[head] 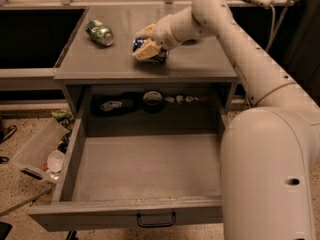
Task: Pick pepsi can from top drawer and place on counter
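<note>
The pepsi can (160, 57) is dark blue and sits low on the counter (200, 64), near its middle, between my gripper's fingers. My gripper (148, 47) is shut on the pepsi can, its tan fingers (146, 51) wrapped around it, with the arm reaching in from the right. The top drawer (145, 169) is pulled fully open below, its grey floor bare and its dark handle (156, 219) on the front panel.
A green can (100, 32) lies on its side at the counter's back left. Dark odds and ends (150, 100) sit in the cabinet behind the drawer. A clear plastic bin (42, 151) with rubbish stands on the floor at left.
</note>
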`<state>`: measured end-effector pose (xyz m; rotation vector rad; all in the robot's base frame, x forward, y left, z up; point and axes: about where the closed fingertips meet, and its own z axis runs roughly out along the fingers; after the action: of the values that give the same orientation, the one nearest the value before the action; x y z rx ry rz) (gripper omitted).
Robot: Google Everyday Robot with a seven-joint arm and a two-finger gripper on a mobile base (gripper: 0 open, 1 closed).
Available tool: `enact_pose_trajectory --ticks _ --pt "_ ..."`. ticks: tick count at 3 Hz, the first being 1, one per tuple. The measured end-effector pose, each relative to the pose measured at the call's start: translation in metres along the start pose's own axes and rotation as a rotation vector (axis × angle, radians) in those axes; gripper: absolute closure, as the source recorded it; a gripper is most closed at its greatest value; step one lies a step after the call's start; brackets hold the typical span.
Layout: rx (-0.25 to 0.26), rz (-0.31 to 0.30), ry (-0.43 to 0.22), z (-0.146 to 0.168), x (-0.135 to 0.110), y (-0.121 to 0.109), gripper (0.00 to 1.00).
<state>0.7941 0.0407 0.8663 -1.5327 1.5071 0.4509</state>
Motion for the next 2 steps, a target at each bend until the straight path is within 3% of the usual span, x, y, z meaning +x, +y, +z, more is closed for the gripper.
enact_pose_trajectory --ticks 2 --pt "0.000 0.000 0.000 -0.0023 -0.0036 -0.0015 0.58"
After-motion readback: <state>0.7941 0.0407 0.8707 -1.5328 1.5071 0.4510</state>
